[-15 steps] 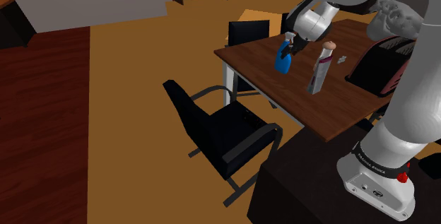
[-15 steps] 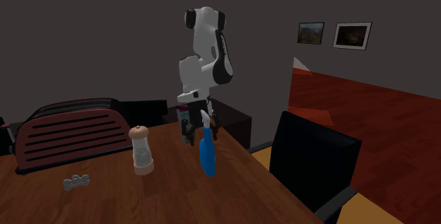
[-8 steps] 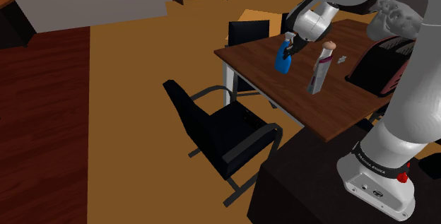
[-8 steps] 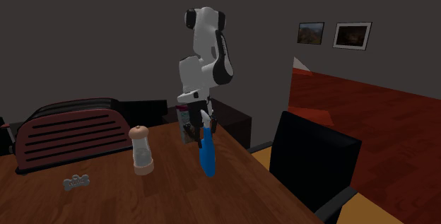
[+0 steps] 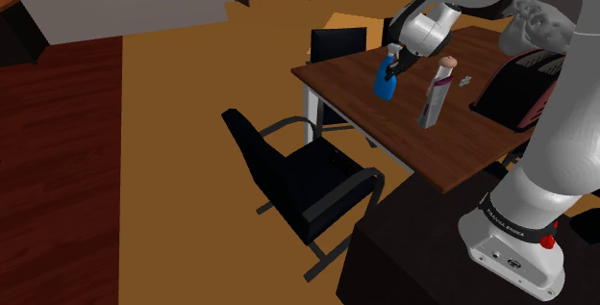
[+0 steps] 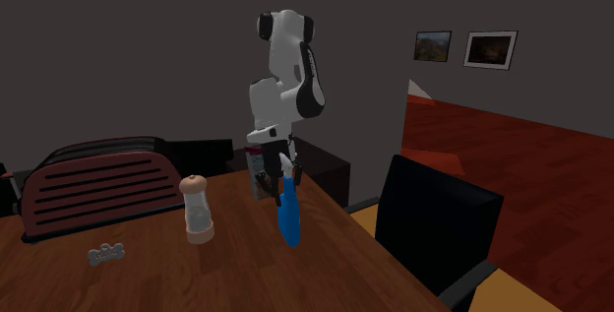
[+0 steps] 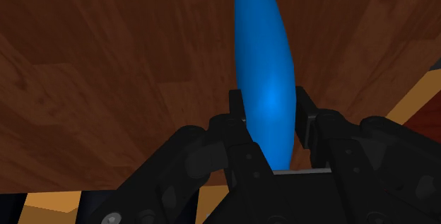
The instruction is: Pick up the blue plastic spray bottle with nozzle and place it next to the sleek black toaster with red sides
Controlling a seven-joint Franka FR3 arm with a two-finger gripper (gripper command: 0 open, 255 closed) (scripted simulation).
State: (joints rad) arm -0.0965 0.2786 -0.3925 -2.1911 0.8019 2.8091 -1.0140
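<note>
Blue spray bottle (image 7: 263, 60) sits clasped near its top between the claw's (image 7: 271, 115) two fingers.

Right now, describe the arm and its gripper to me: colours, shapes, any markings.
The arm is built of rounded white links with dark joints. Its white base carries a dark band with small pale lettering and a small red button. The gripper is all black and blocky, ending in two short, flat fingers.
</note>
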